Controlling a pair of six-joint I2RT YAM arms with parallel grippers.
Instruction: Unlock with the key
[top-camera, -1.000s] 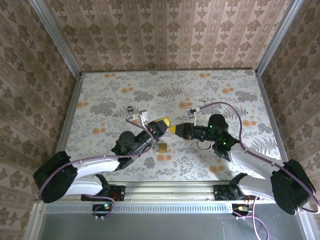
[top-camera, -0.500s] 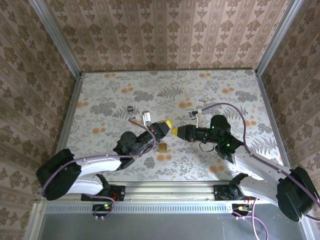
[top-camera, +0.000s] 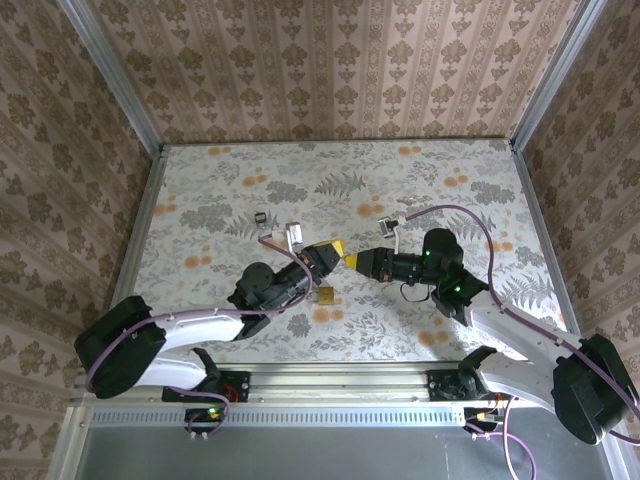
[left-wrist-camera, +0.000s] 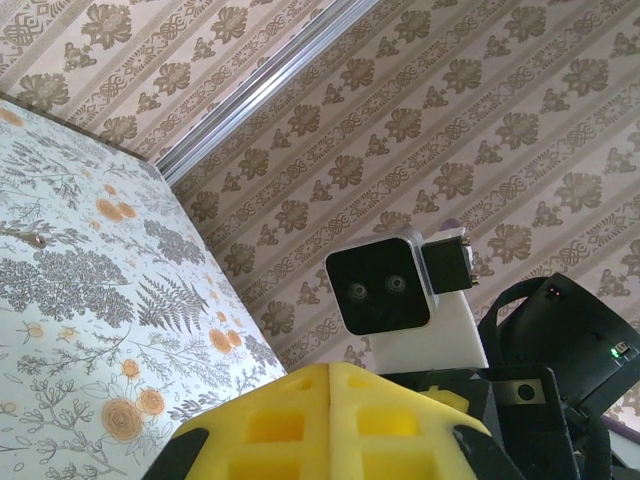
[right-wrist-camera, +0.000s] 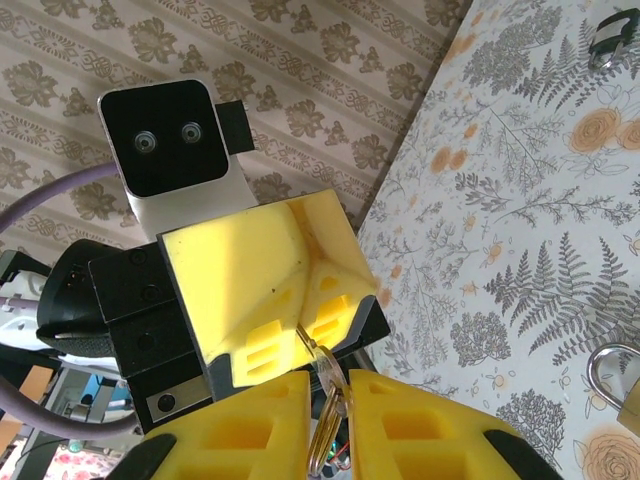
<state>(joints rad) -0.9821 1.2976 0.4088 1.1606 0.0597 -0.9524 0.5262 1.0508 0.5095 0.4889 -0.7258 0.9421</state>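
The key (right-wrist-camera: 318, 352) is a thin metal blade with a ring hanging from its head. Its blade runs into the seam of my left gripper's (right-wrist-camera: 305, 290) yellow fingers, which are shut on it. My right gripper (right-wrist-camera: 328, 378) faces the left one tip to tip, jaws slightly apart, with the key's head and ring in the gap. From above, the left gripper (top-camera: 335, 250) and right gripper (top-camera: 352, 260) meet above the table's middle. The brass padlock (top-camera: 325, 295) lies on the table just below them and appears again (right-wrist-camera: 622, 385) at the lower right. In the left wrist view the left gripper (left-wrist-camera: 330, 368) is pressed shut.
The floral table (top-camera: 450, 190) is walled by patterned panels with metal rails. A small dark object (top-camera: 262, 218) lies behind the left arm. The right arm's cable (top-camera: 470, 215) loops over the table's right half.
The right gripper's jaws have parted a little around the key's head. Both gripper tips stayed together and drifted slightly; the left gripper stayed shut.
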